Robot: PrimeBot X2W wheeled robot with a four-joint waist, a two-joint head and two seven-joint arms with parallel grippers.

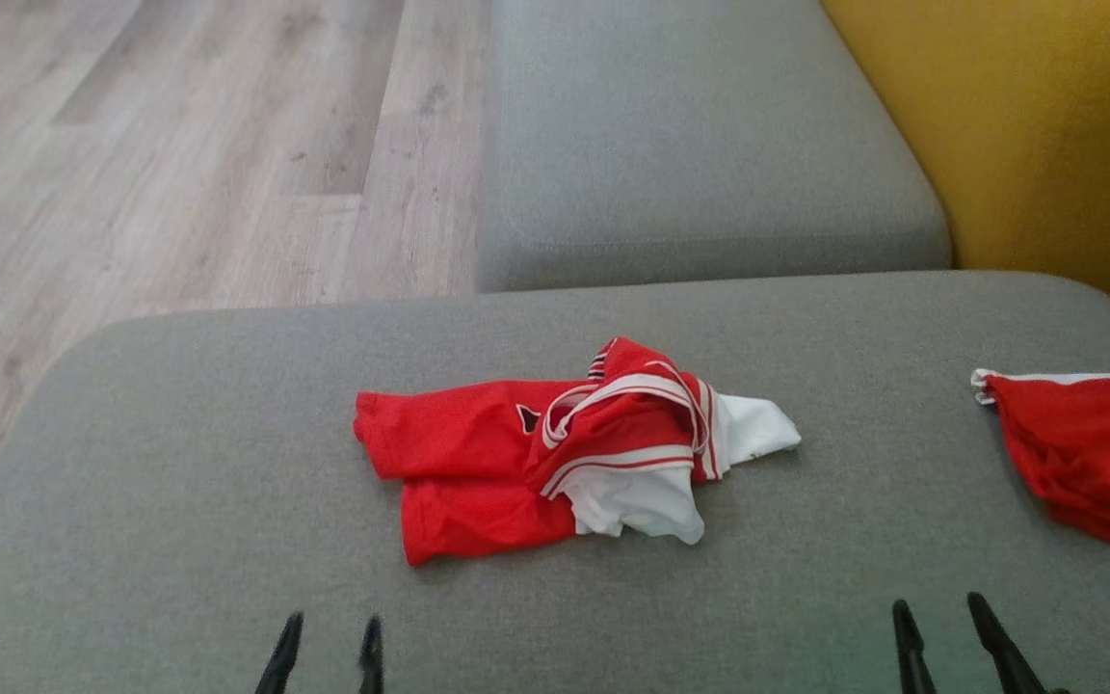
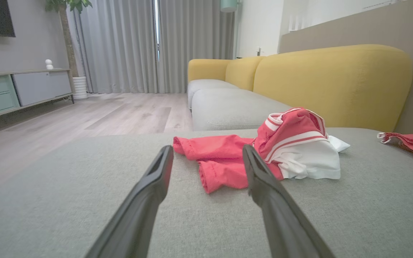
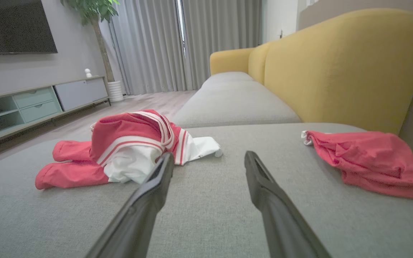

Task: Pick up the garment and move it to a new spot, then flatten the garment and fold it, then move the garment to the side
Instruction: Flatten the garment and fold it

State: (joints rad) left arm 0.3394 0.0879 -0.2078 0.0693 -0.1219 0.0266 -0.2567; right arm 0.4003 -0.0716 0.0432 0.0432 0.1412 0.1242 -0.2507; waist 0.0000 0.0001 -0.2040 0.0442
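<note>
While the crumpled garment [image 1: 565,448] lies mid sofa seat [image 1: 179,434], the left claw [image 1: 333,622] and right claw [image 1: 937,602] hang open and empty, short of it; each should pinch an outer edge, avoiding the bunched middle.

left gripper [image 1: 331,631]: low at the near left of the head view, with just its two dark tips rising above the bottom edge.
left jaws: spread wide, a clear gap from tip to tip.
left fingers [image 2: 145,200]: long, slim and dark, tapering to narrow tips, reaching level toward the far side; the left one leans slightly right in the head view.
right gripper [image 1: 938,612]: low at the near right, level with the left gripper and well apart from it.
right jaws: spread wide, much like the left pair.
right fingers [image 3: 274,200]: long and dark, pointing far, both leaning a little left in the head view.
</note>
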